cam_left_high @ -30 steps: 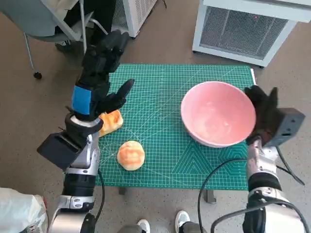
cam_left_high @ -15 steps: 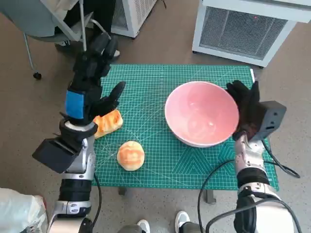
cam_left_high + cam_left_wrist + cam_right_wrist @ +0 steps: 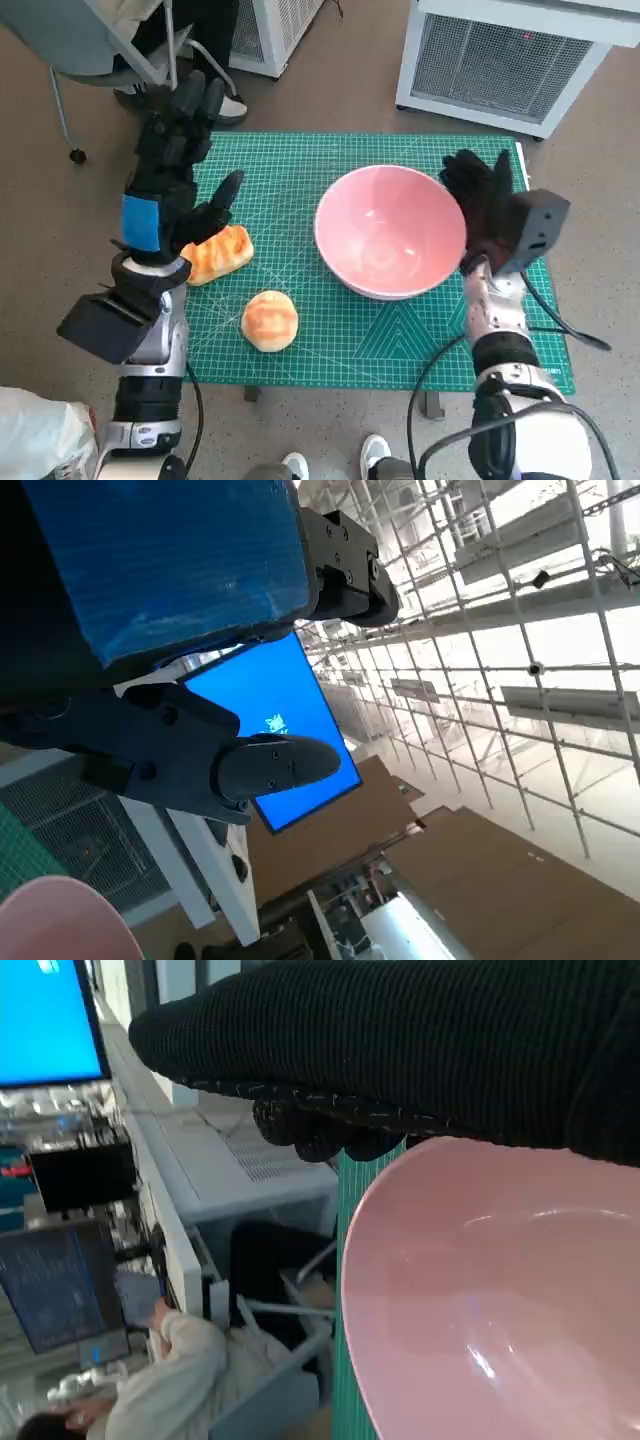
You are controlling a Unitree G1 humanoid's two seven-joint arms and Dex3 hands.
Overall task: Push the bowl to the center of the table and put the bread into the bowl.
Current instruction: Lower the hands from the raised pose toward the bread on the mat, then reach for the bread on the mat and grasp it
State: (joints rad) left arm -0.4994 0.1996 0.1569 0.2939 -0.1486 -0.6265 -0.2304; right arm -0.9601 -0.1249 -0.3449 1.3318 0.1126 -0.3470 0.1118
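Note:
A pink bowl [image 3: 390, 232] stands on the green cutting mat [image 3: 330, 340], right of the middle. My gloved right hand [image 3: 482, 207] presses flat against the bowl's right rim, fingers spread upward; the right wrist view shows the bowl [image 3: 500, 1290] right under the glove [image 3: 420, 1040]. Two pieces of bread lie on the mat's left part: a long orange piece [image 3: 218, 254] and a round bun [image 3: 269, 319]. My left hand [image 3: 172, 165] hovers raised above the long piece, fingers spread and holding nothing. In the left wrist view the left hand [image 3: 190, 670] and a sliver of bowl [image 3: 60, 920] show.
The small table's edges lie just beyond the mat. A white grilled cabinet [image 3: 510, 60] stands behind the table, and a chair [image 3: 100, 50] with a person's legs is at the back left. A seated person [image 3: 150, 1370] appears in the right wrist view.
My right hand has pushed the bowl leftward, toward the middle of the mat. My left hand has drifted a little to the left, uncovering the long bread piece.

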